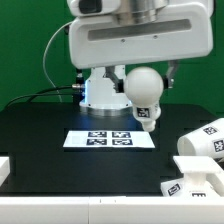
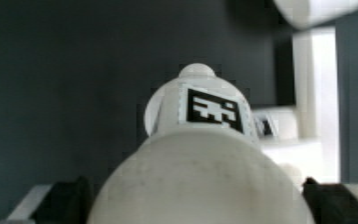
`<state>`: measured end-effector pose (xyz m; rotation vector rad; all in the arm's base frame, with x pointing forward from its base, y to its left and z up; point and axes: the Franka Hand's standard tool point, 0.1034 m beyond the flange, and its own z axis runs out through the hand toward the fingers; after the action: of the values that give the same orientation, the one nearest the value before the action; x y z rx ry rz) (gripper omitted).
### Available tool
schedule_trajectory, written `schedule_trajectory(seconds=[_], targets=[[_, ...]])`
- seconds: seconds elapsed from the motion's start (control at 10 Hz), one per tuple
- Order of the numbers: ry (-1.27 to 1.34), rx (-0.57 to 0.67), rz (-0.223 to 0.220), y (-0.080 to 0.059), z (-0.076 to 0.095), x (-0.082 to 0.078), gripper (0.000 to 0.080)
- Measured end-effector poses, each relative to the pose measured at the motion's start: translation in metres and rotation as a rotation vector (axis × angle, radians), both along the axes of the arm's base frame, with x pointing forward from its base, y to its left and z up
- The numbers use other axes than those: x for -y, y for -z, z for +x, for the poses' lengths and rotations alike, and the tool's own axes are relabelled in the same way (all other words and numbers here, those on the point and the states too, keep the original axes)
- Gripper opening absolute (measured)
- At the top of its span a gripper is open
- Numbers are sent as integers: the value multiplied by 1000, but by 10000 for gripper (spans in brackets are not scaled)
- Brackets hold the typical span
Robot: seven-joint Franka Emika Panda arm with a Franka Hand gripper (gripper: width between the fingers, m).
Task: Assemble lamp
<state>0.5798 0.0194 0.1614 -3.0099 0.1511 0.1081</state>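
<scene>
Lamp assembly, bulb in the grasp. The claw (image 1: pixel 143 80) (image 2: pixel 194 200) is closed on the bulb (image 1: pixel 143 86) (image 2: pixel 190 150) only as far as the bulb's width allows. In the wrist view its dark fingers (image 2: pixel 60 203) press against either flank of the white body. In the exterior view the bulb hangs below the robot arm (image 1: pixel 130 40), round end up and tagged neck down. It is held over the black table (image 1: pixel 40 125), nearer the camera than the marker board (image 1: pixel 75 140), toward that board's right end. The neck hangs clear of the table. Toward the exterior view's right, well apart from the bulb, a tapered white part (image 1: pixel 203 141) lies on its side. A second white part (image 1: pixel 197 183), also tagged, lies nearer the camera.
</scene>
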Motion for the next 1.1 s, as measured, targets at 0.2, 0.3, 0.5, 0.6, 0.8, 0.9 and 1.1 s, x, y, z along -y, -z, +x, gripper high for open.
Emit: schedule_trajectory(seconds=[0.2, 0.3, 0.5, 0.6, 0.8, 0.9, 1.1], targets=[[17, 140, -27, 1, 2, 4, 574], [-12, 197, -55, -2, 7, 3, 574], [-144, 354, -130, -16, 27, -13, 574], [-178, 400, -139, -15, 33, -29, 574], [-219, 451, -135, -13, 32, -55, 574], [-216, 450, -136, -13, 32, -53, 574], [-242, 455, -143, -12, 32, -57, 574]])
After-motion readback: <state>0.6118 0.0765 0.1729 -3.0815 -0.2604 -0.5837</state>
